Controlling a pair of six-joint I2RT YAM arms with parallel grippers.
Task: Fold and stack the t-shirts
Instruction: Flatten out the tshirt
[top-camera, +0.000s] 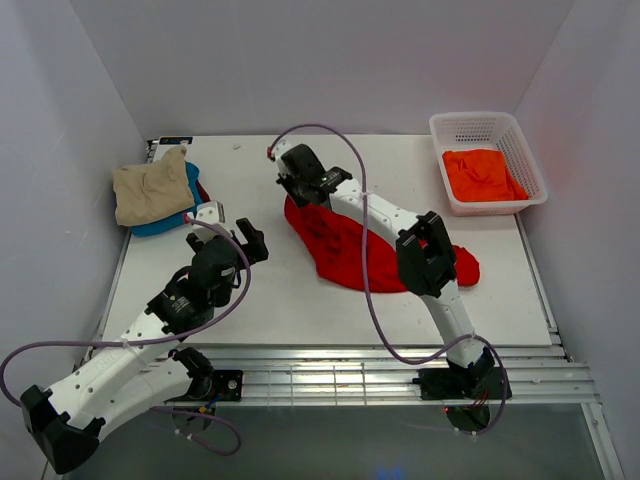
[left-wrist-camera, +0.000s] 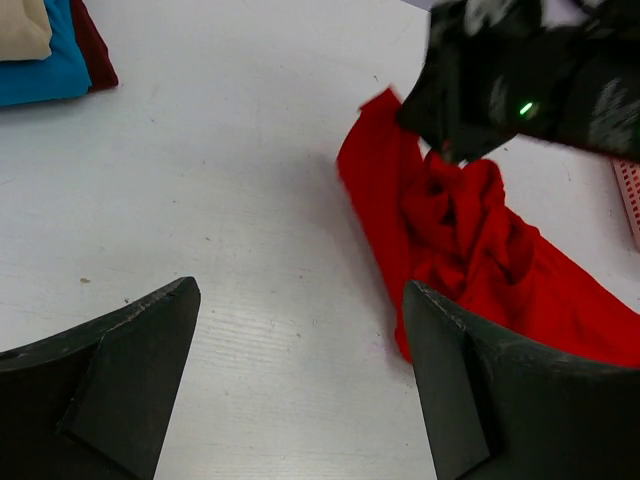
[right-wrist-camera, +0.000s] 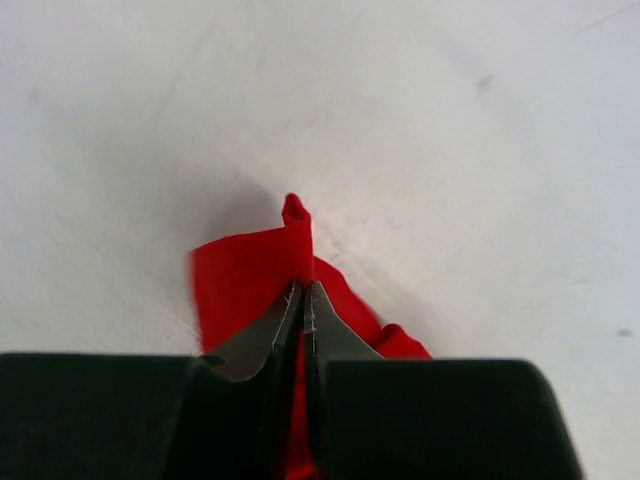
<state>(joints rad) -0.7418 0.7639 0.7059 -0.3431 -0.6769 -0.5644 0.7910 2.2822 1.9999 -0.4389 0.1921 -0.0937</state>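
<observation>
A bright red t-shirt (top-camera: 340, 245) lies crumpled on the white table's middle. My right gripper (top-camera: 292, 192) is at the shirt's far left corner, shut on a pinched fold of the red cloth (right-wrist-camera: 240, 275); its fingertips (right-wrist-camera: 303, 295) meet with fabric between them. The left wrist view shows that gripper (left-wrist-camera: 455, 155) over the bunched red shirt (left-wrist-camera: 470, 250). My left gripper (top-camera: 245, 240) hovers left of the shirt, open, with bare table between its fingers (left-wrist-camera: 300, 290). A folded stack sits at the back left: a tan shirt (top-camera: 150, 190) on a teal one (top-camera: 165, 222), with a dark red one (left-wrist-camera: 92, 50) beside it.
A white lattice basket (top-camera: 490, 125) stands at the back right and holds an orange shirt (top-camera: 483, 175). Grey walls close in the table on three sides. A metal rail runs along the near edge by the arm bases.
</observation>
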